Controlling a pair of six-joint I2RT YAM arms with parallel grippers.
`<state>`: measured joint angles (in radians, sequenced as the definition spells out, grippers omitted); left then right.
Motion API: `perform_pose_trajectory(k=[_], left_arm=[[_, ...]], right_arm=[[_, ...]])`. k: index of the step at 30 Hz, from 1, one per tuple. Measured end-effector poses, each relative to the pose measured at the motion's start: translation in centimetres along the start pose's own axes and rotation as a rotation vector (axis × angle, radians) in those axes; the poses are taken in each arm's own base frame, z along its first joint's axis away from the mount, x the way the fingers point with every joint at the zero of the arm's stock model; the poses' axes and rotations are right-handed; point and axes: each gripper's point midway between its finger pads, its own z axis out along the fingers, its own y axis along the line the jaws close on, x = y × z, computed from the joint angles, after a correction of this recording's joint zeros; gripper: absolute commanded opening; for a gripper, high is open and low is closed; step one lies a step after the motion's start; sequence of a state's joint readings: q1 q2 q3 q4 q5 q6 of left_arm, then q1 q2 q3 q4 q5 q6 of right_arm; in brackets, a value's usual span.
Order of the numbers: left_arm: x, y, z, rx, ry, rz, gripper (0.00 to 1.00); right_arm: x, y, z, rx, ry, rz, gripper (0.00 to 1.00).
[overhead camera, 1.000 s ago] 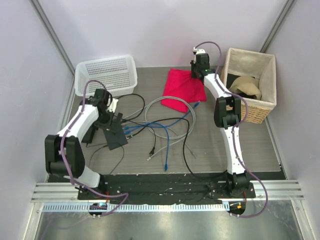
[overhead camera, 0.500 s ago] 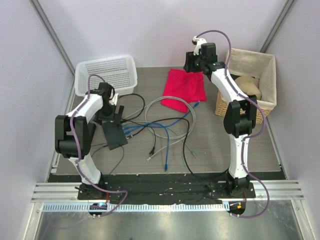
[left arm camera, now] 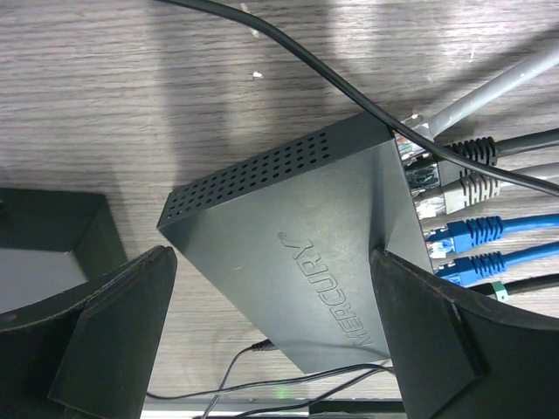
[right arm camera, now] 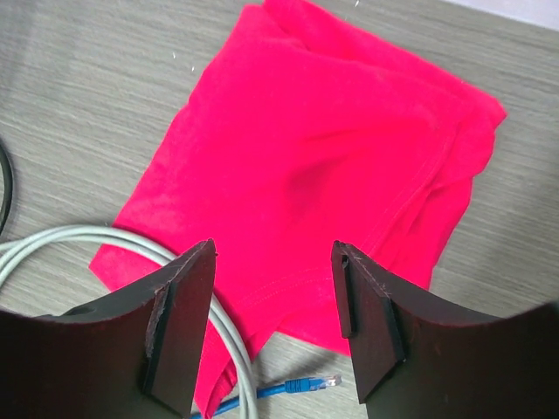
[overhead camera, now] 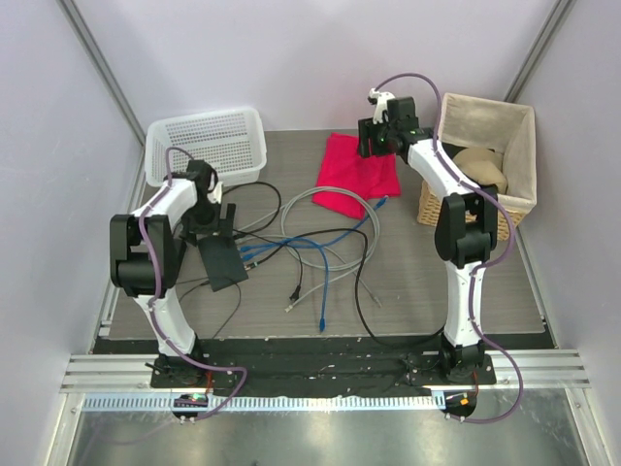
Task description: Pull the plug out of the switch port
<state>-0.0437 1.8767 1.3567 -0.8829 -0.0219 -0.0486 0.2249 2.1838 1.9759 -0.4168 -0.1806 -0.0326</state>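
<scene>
My left claw (left arm camera: 271,323) is spread wide, gripping nothing, with the switch (left arm camera: 297,262) flat on the worktop (left arm camera: 131,105) directly below, between its fingers, blue plugs (left arm camera: 463,236) seated in its edge beside one finger; my right claw (right arm camera: 275,323) hangs parted and empty above the red cloth (right arm camera: 323,157).

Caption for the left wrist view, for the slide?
Open left gripper framing the flat matte black rectangular switch, grey cables and blue cables plugged into its edge.

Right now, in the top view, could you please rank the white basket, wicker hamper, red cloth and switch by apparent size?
1. wicker hamper
2. white basket
3. red cloth
4. switch
</scene>
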Motion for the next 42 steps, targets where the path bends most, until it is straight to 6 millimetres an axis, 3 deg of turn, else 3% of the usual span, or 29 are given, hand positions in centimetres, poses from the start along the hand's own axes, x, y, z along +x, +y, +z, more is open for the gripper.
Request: perform_pose_trajectory(k=[15, 21, 27, 36, 42], left_arm=[[0.3, -0.2, 0.3, 0.024, -0.019, -0.059, 0.99], [-0.1, -1.4, 0.8, 0.11, -0.02, -0.075, 0.98], [-1.6, -3.6, 1.1, 0.16, -0.086, 0.052, 0.97], [-4.5, -10.0, 0.4, 0.076, -0.282, 0.458, 0.88], [-5.8, -11.4, 0.9, -0.009, -0.283, 0.473, 0.9]], right_arm=[[0.6, 0.9, -0.8, -0.002, 0.02, -0.048, 0.64], [0.5, 1.0, -1.3, 0.004, 0.017, -0.06, 0.65], [1.4, 0.9, -1.5, 0.014, 0.036, -0.077, 0.66], [3.2, 0.7, -1.7, 0.025, 0.076, -0.089, 0.66], [3.2, 0.7, -2.3, 0.031, 0.077, -0.1, 0.66]])
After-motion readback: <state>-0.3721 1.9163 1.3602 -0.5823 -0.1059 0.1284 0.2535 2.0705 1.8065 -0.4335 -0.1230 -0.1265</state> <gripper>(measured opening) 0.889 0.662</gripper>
